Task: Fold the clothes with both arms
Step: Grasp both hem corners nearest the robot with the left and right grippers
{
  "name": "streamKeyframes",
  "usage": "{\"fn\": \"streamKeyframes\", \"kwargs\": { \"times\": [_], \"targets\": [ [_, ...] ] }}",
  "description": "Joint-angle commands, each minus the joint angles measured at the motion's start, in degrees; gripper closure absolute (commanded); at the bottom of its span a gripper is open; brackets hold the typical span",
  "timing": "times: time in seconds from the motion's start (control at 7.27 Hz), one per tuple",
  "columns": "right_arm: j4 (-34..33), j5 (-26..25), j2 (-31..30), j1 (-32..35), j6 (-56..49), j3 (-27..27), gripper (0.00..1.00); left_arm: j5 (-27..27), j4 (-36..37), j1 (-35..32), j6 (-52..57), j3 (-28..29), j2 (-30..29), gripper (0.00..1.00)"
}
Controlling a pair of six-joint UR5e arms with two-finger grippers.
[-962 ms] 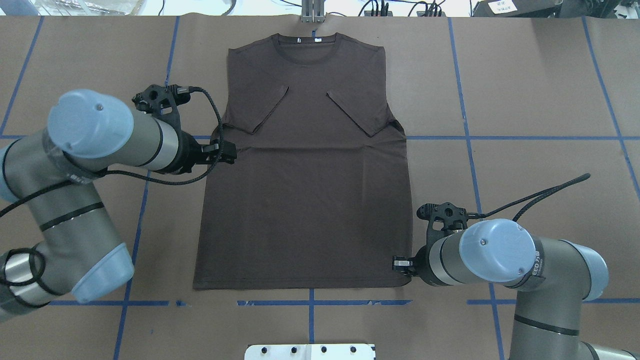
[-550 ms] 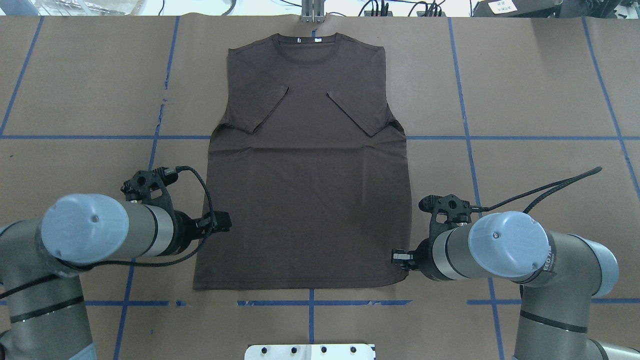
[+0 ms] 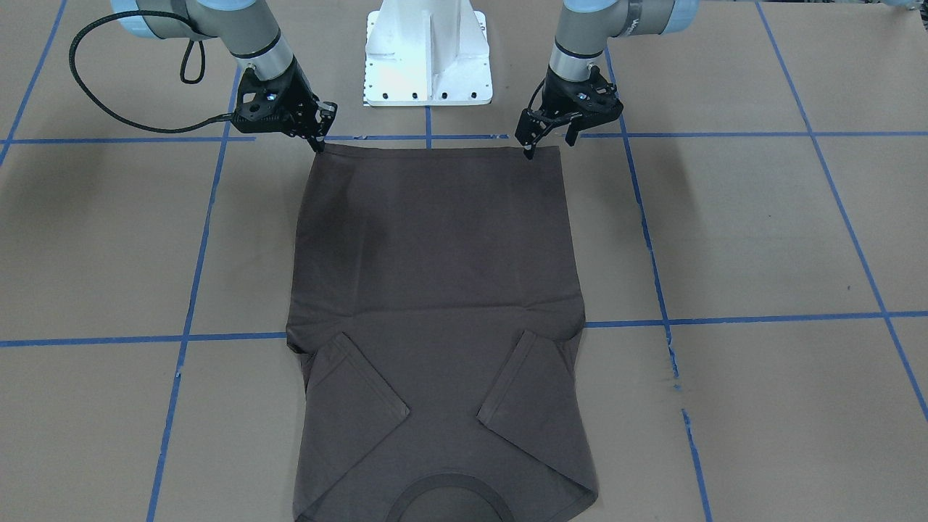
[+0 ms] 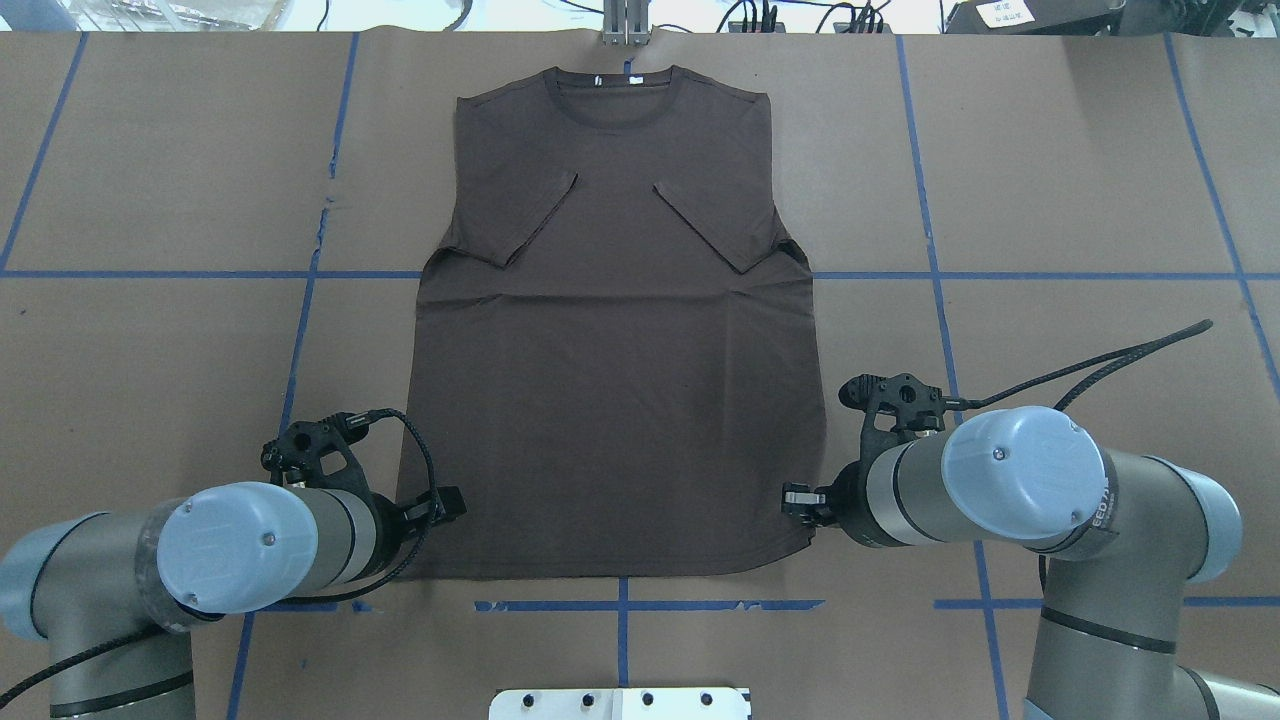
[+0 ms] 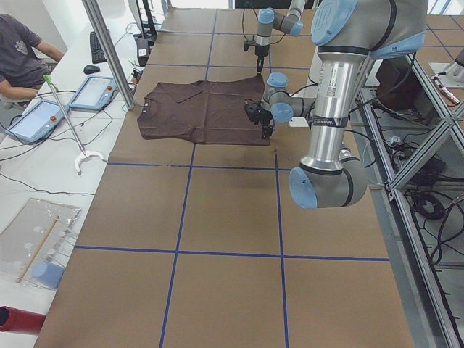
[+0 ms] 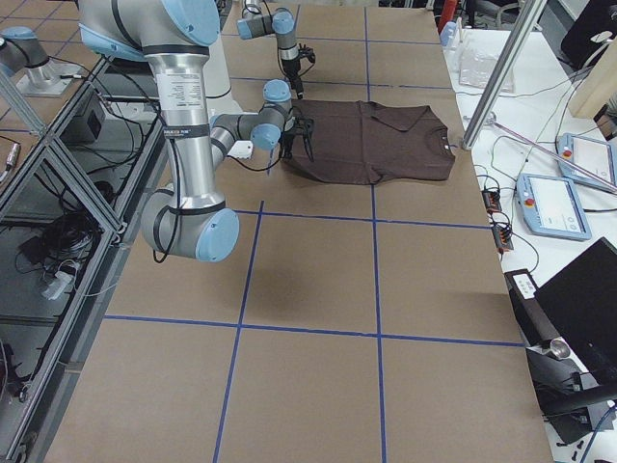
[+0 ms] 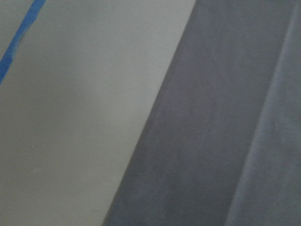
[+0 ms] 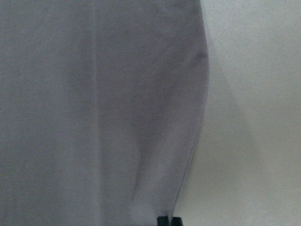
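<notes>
Clamps the right pincer (image 4: 797,498) on the lower-right hem corner of the T-shirt (image 4: 615,400), flat at centre frame on the table (image 4: 1050,200), and hangs the left pincer (image 4: 452,502), spread apart, at the lower-left corner.

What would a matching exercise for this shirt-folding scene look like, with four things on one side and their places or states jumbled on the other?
Things
A. collar
B. sleeves
C. left end effector
D. right end effector

Places or states
1. by the T-shirt hem corner on the robot's right
2. folded inward over the shirt's front
3. at the table edge farthest from the robot
4. by the hem corner on the robot's left

Pairs: A-3, B-2, C-4, D-1
</notes>
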Motion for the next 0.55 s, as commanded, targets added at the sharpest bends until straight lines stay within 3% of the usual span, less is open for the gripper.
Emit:
{"fn": "streamKeyframes", "kwargs": {
  "times": [0.0,0.41],
  "targets": [
    [0.0,0.1,0.0,0.3,-0.1,0.0,1.00,0.3,0.0,2.3,-1.1,1.7,0.0,0.02],
    [0.0,0.1,0.1,0.3,-0.1,0.0,1.00,1.9,0.0,2.3,-1.8,3.9,0.1,0.03]
  ]
}}
